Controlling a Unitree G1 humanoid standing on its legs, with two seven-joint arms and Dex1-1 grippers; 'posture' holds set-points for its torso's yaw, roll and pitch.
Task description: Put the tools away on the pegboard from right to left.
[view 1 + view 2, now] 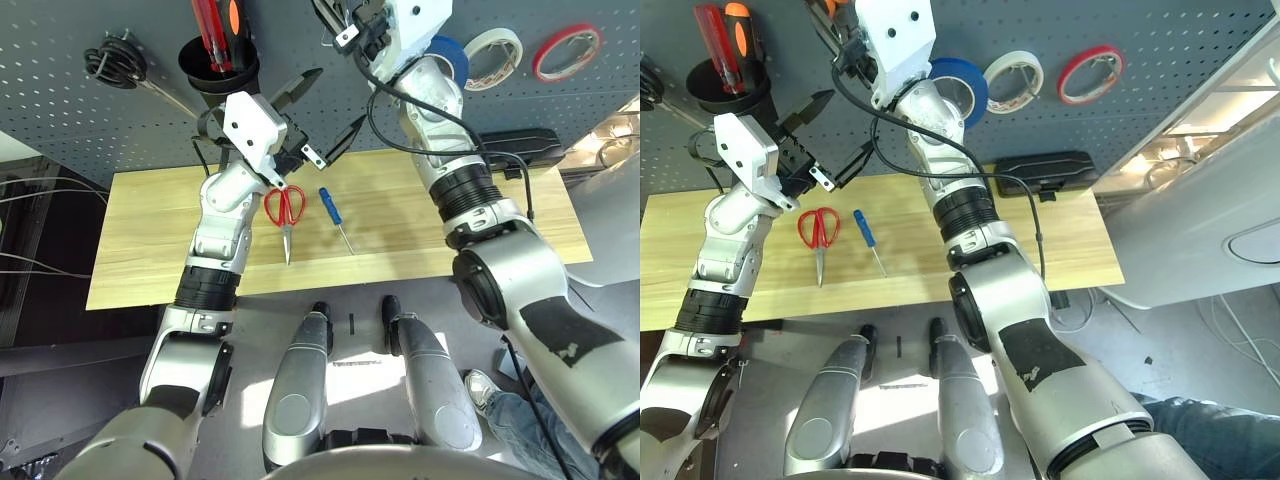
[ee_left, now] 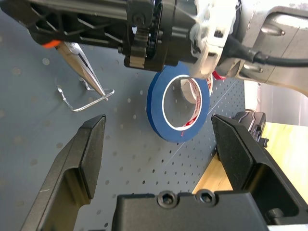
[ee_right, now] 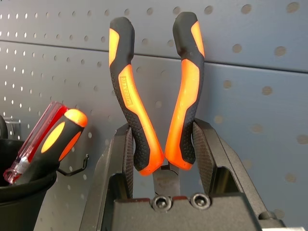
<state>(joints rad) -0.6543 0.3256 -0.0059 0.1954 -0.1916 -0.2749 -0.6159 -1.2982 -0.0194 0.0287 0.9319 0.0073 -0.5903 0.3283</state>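
Up against the pegboard (image 3: 269, 72), my right gripper (image 3: 163, 159) clamps the pliers (image 3: 154, 96), handles upward, beside the hung blue tape roll (image 2: 178, 103), my left gripper (image 1: 315, 110) open above the scissors (image 1: 285, 208) and blue screwdriver (image 1: 333, 215) on the worktop (image 1: 140, 250)

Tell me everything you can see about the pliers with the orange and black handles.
The pliers have two curved handles, orange with black rubbery-looking grip areas, and slim pointed metal jaws. The right gripper holds them by the lower part of the handles, one black finger pressed on each side. The handle ends spread slightly apart, away from the gripper. They are held up in front of the grey-blue pegboard, with the tip beside a wire hook; whether it touches the hook I cannot tell.
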